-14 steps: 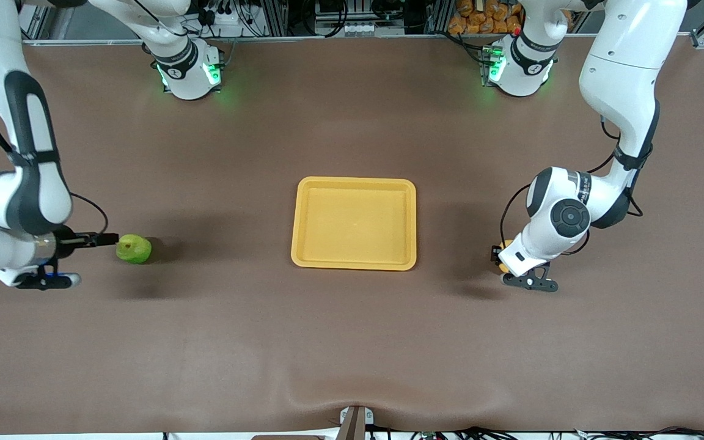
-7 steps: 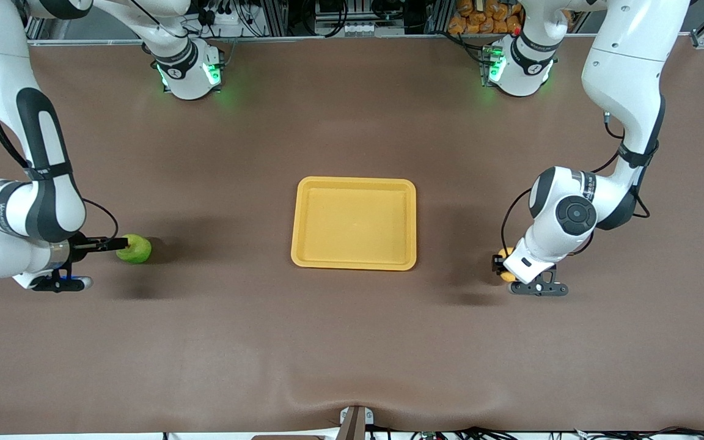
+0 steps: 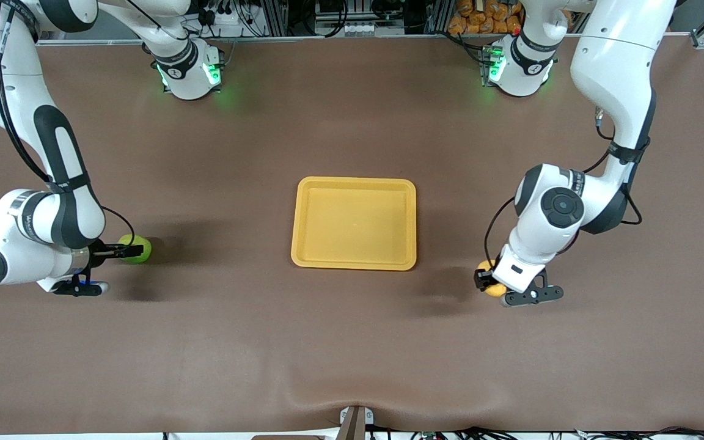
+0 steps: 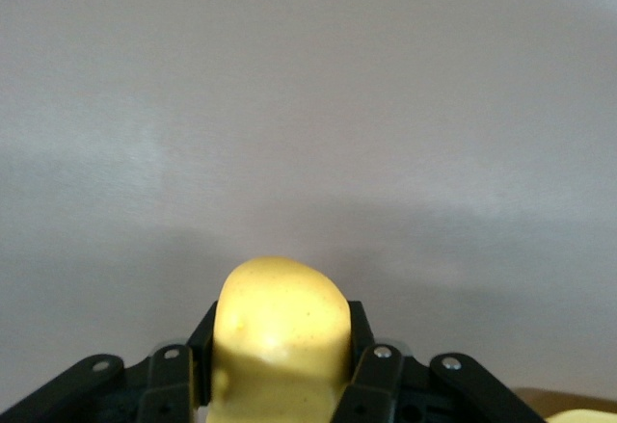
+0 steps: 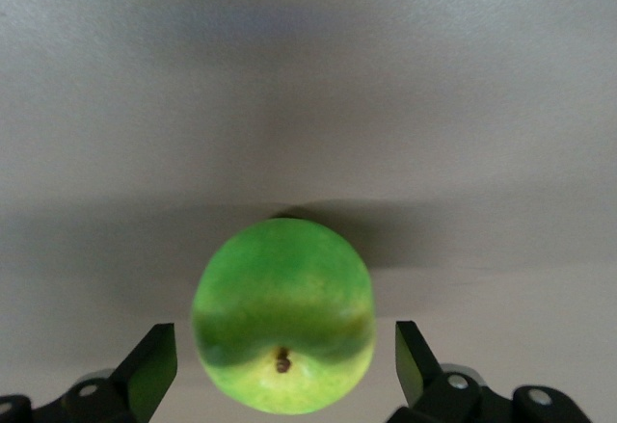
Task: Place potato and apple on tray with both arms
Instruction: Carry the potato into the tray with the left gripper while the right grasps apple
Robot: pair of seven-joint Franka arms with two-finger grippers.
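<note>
The yellow potato [image 3: 489, 287] is clamped between the black fingers [image 4: 359, 338] of my left gripper [image 3: 486, 282], which is shut on it well above the table between the tray and the left arm's end. It shows at the bottom of the left wrist view as a lump [image 4: 280, 331]. The green apple [image 3: 139, 249] rests on the table toward the right arm's end. My right gripper [image 3: 128, 250] is open around it, one finger [image 5: 154, 365] on each side with gaps showing; its stem dimple [image 5: 282, 341] faces the wrist camera. The yellow-orange tray [image 3: 355, 181] lies mid-table, holding nothing.
Brown cloth covers the table [image 3: 352, 342]. Both arm bases [image 3: 190, 70] glow green along the edge farthest from the front camera. Cables and racks stand past that edge. A small bracket [image 3: 355, 421] sits at the table's nearest edge.
My left gripper has carried the potato toward the front camera and a little toward the tray. My right gripper has come down until its open fingers flank the apple.
</note>
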